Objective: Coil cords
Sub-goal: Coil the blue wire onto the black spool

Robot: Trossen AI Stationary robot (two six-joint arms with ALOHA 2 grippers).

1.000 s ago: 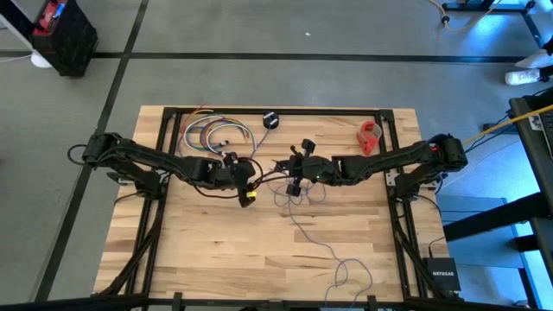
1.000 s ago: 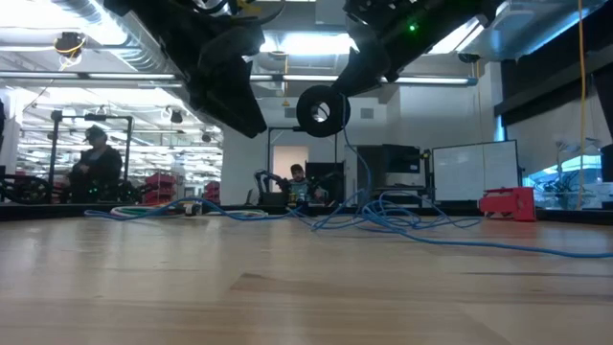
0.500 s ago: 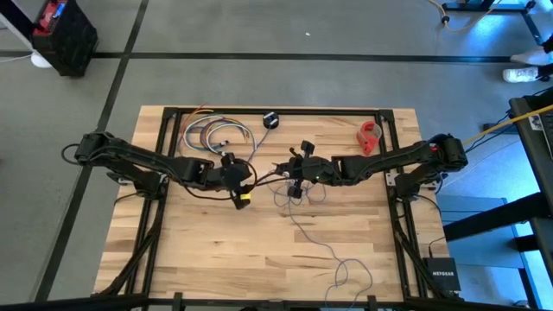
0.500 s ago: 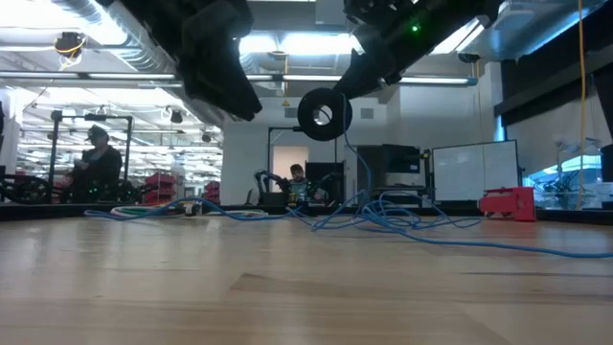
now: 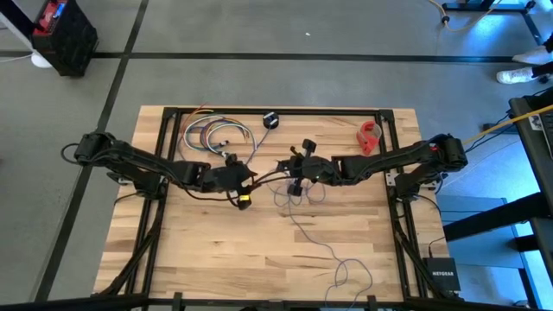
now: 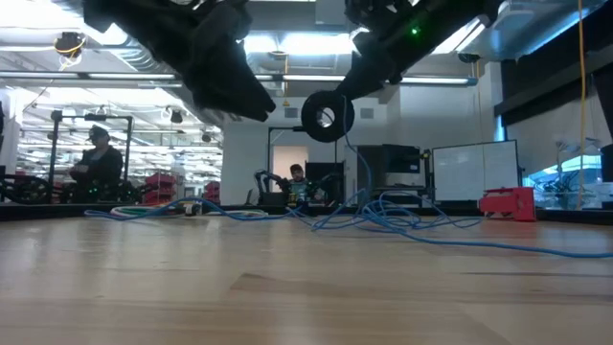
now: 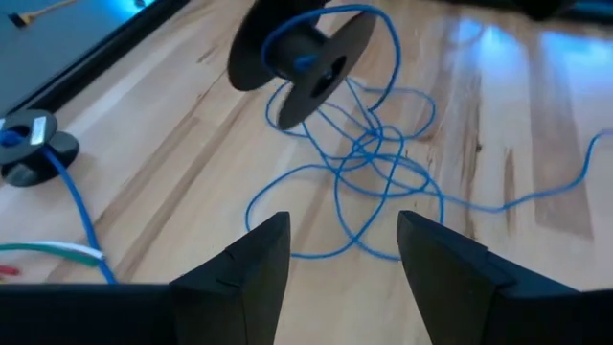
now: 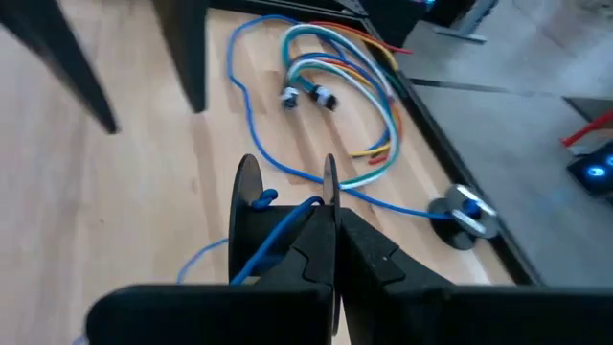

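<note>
**A:** Right hand (image 5: 294, 184) is clenched on the small black round plastic spool (image 6: 327, 116), holding it up off the wooden counter (image 5: 216, 250) near the middle; the thin blue-grey cord (image 5: 321, 246) runs from it down to the boards.

**B:** And the left hand (image 7: 340, 244)?

**A:** Released, fingers partly open, hovering just beside the spool and facing it, gripping nothing.

**B:** How much is coiled?

**A:** Little, I judge. A few turns sit on the spool's hub, a loose tangle lies under it, and a long run trails off toward the counter's near edge, ending in more loops.

**B:** Anything else?

**A:** A second small black spool (image 5: 270, 120) lies at the far edge, beside the bundle of thicker multicoloured cables (image 5: 212, 136). So most of the winding remains
</note>
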